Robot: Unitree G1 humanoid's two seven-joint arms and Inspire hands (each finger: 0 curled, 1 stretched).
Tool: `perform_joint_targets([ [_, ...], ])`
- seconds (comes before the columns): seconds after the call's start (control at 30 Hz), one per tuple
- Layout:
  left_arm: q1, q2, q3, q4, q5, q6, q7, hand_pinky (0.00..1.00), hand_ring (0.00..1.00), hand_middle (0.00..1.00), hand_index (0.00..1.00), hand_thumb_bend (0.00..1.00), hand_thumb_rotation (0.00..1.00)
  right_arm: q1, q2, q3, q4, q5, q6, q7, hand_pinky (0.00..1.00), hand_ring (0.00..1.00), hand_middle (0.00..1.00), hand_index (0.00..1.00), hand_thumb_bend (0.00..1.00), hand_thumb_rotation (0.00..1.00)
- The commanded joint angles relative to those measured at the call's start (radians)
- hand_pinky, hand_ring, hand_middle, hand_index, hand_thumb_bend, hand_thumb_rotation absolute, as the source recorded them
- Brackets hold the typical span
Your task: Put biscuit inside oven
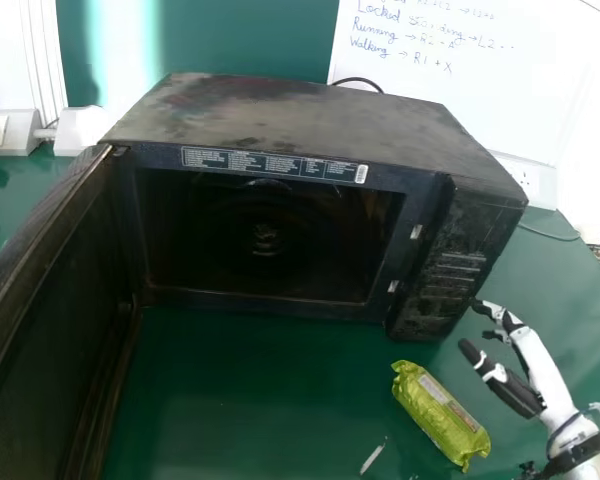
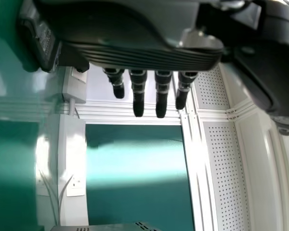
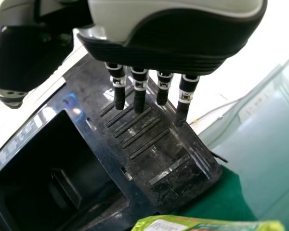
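A small white strip lies on the green table in front of the oven. Near it, the green biscuit packet lies slantwise in front of the oven's control-panel end, outside the cavity; a pale printed label runs along its wrapper. The right hand is beside that end of the oven, apart from the packet, wide, with fingers straight and thumb spread. The left hand is also wide, its fingers straight; its place relative to the oven I cannot tell. The oven door stands open on the oven's left. Above the cavity runs a printed strip, barcode at its right end. Behind the oven, a whiteboard carries blue handwriting.
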Motion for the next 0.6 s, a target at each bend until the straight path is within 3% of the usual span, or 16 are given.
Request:
perform_joint_targets([
  [0.0, 0.007, -0.007, -0.004, -0.017, 0.001, -0.008, 0.007, 0.99, 0.92, 0.94, 1.00, 1.00, 1.00, 0.014, -0.025, 0.009, 0.014, -0.039, -0.039, -0.016, 0.81, 0.90, 0.94, 0.93, 0.94, 0.65],
  [0.3, 0.014, -0.011, -0.003, -0.027, 0.003, -0.012, 0.006, 1.00, 0.92, 0.95, 1.00, 1.00, 1.00, 0.044, -0.051, 0.037, 0.057, -0.199, -0.159, -0.073, 0.75, 0.88, 0.92, 0.91, 0.95, 0.66],
  [0.57, 0.023, -0.020, -0.004, -0.050, 0.008, -0.007, 0.019, 0.99, 0.91, 0.94, 1.00, 1.00, 1.00, 0.099, -0.058, 0.035, 0.020, -0.316, -0.161, -0.101, 0.74, 0.86, 0.91, 0.89, 0.94, 0.63],
])
